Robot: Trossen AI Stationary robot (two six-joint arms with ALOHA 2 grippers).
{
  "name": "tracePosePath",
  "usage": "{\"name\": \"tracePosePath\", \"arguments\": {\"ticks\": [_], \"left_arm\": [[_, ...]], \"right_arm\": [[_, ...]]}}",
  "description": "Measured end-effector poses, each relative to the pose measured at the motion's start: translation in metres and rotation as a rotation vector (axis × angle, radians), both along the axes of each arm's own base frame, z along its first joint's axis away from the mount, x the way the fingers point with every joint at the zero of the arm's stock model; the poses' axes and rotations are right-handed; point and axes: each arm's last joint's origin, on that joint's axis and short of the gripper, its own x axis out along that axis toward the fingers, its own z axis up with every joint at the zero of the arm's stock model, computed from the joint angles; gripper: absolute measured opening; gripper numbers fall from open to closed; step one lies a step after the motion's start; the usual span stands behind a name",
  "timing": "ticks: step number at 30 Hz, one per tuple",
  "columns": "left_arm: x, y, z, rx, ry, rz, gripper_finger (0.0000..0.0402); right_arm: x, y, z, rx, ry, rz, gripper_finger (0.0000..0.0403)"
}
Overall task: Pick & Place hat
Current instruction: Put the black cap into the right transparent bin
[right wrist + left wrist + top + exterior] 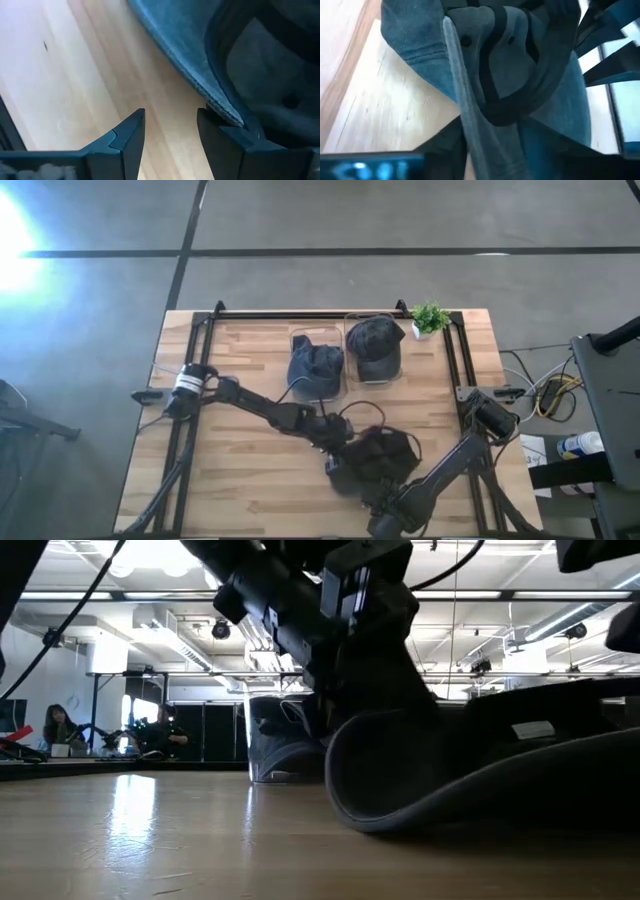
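Note:
A dark blue denim hat (388, 452) lies on the wooden table near its near edge. In the low view its curved brim (400, 805) rests on the tabletop. My left gripper (340, 465) reaches in from the table's left and is closing on the hat's left rim, still part open; its wrist view is filled with the hat (520, 65). My right gripper (380, 498) sits low at the hat's near side. It is open (170, 130) over bare wood, with the hat's frayed edge (210, 100) just beside one finger; I cannot tell whether they touch. My left gripper does not yet hold the hat; it is closing on its rim on the side toward the table's left, where a grey band of the edge (467, 130) runs down between the two dark fingers. It comes in low, slanting from the table's left. The hat's brim rests on the table.
Two clear bins stand at the far side: one (316, 366) holds a blue denim hat, the other (375, 348) a dark cap. A small potted plant (430, 317) sits at the far right corner. A black frame (330, 315) runs along the table's edges. Bare wood (240, 470) lies at near left.

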Motion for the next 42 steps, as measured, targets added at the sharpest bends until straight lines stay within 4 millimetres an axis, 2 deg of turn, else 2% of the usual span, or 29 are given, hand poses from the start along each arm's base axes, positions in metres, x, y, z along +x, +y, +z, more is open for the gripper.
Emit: {"name": "tracePosePath", "arguments": {"ticks": [5, 7, 8, 13, 16, 18, 21, 25, 27, 30, 33, 37, 42], "left_arm": [[-0.004, -0.006, -0.001, 0.077, 0.066, 0.031, 0.0061], [-0.003, -0.01, 0.006, 0.109, 0.073, 0.045, 0.0021], [-0.003, -0.011, 0.011, 0.129, 0.076, 0.059, 0.0014], [-0.005, -0.022, 0.041, 0.295, 0.134, 0.111, 0.0008], [-0.013, -0.033, 0.07, 0.48, 0.151, 0.175, 0.0006], [-0.02, -0.042, 0.089, 0.615, 0.151, 0.225, 0.0005], [-0.033, -0.056, 0.106, 0.827, 0.125, 0.305, 0.0005], [-0.047, -0.072, 0.114, 1.028, 0.072, 0.382, 0.0005], [-0.052, -0.079, 0.115, 1.105, 0.039, 0.411, 0.0005], [-0.056, -0.085, 0.116, 1.274, 0.013, 0.415, 0.0005], [-0.053, -0.088, 0.114, 1.495, 0.031, 0.378, 0.0005], [-0.044, -0.086, 0.113, 1.648, 0.09, 0.285, 0.0005], [-0.037, -0.082, 0.109, 1.842, 0.19, 0.197, 0.0012]], "right_arm": [[0.0, -0.001, 0.008, -0.01, -0.027, 0.022, 0.0178], [-0.003, 0.0, 0.013, -0.014, -0.045, 0.029, 0.0178], [-0.005, 0.001, 0.016, -0.012, -0.054, 0.036, 0.0178], [-0.023, 0.007, 0.04, -0.011, -0.107, 0.053, 0.0178], [-0.042, 0.011, 0.06, -0.017, -0.179, 0.004, 0.0177], [-0.058, 0.011, 0.077, -0.008, -0.265, -0.08, 0.0175], [-0.079, 0.005, 0.1, 0.027, -0.444, -0.272, 0.017], [-0.1, -0.012, 0.123, 0.169, -0.753, -0.568, 0.0166], [-0.105, -0.019, 0.129, 0.24, -0.855, -0.652, 0.0166], [-0.104, -0.025, 0.139, 0.365, -0.942, -0.718, 0.0167], [-0.093, -0.028, 0.146, 0.461, -1.007, -0.736, 0.0166], [-0.078, -0.033, 0.146, 0.536, -1.064, -0.771, 0.0169], [-0.068, -0.041, 0.148, 0.573, -1.125, -0.836, 0.0174]]}}
